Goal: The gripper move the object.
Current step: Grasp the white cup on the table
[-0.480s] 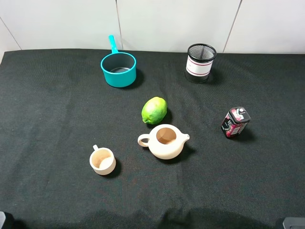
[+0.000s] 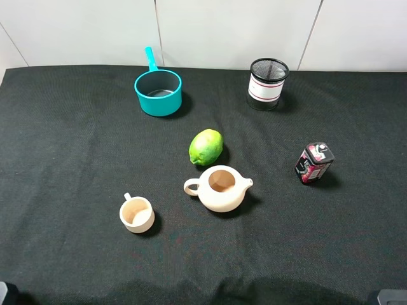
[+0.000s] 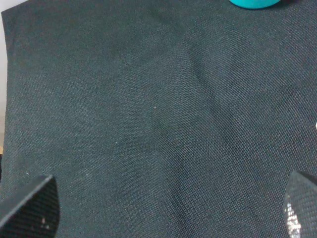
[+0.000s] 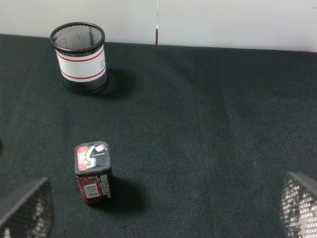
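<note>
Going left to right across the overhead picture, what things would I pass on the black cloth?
Small cream ceramic cup, teal saucepan, cream teapot, black mesh pen holder, red and black can. The green lime overlaps the teapot's span, so it is left out.

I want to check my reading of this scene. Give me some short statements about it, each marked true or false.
1. The small cup stands upright on the black cloth, apart from the teapot. True.
2. The lime lies inside the teal saucepan. False: it lies on the cloth, near the teapot.
3. The right gripper holds the red and black tin. False: its jaws are open and empty; the tin stands on the cloth.
4. The mesh pen holder stands upright. True.
</note>
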`<state>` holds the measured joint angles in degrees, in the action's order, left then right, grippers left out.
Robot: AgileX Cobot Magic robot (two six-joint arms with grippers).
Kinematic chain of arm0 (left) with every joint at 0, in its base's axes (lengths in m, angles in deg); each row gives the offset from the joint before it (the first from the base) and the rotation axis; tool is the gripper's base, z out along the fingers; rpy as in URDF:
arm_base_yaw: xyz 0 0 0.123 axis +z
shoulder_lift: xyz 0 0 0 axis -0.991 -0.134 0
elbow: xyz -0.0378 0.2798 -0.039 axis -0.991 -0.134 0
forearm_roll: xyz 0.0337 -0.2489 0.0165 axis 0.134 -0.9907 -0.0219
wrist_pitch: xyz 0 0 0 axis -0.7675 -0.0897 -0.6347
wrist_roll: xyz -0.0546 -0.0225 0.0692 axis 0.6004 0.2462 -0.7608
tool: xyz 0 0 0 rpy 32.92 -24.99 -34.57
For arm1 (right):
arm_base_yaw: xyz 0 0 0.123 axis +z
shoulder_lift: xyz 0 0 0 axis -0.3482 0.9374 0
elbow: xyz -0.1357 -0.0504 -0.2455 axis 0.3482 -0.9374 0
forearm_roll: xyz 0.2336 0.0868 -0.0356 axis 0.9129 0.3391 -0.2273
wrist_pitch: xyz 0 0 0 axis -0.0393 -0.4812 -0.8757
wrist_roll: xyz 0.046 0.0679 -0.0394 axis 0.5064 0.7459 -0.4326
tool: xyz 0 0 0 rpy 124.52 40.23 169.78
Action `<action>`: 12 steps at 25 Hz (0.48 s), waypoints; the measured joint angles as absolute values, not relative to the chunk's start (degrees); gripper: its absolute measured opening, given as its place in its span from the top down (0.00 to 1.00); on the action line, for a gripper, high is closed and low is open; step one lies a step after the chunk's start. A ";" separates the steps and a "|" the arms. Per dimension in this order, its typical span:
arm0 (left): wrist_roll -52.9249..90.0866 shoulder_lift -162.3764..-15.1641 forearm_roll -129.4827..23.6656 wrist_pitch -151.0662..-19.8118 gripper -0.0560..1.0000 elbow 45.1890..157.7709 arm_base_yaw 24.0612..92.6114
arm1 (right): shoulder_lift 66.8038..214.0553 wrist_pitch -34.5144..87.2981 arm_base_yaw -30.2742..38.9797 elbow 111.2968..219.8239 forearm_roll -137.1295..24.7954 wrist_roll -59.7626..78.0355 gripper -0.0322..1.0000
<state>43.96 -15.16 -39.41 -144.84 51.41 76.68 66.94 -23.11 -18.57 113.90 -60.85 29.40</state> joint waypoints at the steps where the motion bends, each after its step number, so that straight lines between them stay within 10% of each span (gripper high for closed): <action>1: 43.96 -15.16 -39.41 -144.84 0.04 51.41 76.68 | 66.94 -23.11 -18.57 113.90 -60.66 29.35 0.30; 12: 43.96 -15.16 -39.41 -144.84 0.04 51.41 76.68 | 72.44 -23.11 -18.57 113.90 -53.05 22.56 0.30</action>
<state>43.96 -15.16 -39.41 -144.84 51.41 76.68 72.44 -23.11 -18.57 113.90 -53.05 22.56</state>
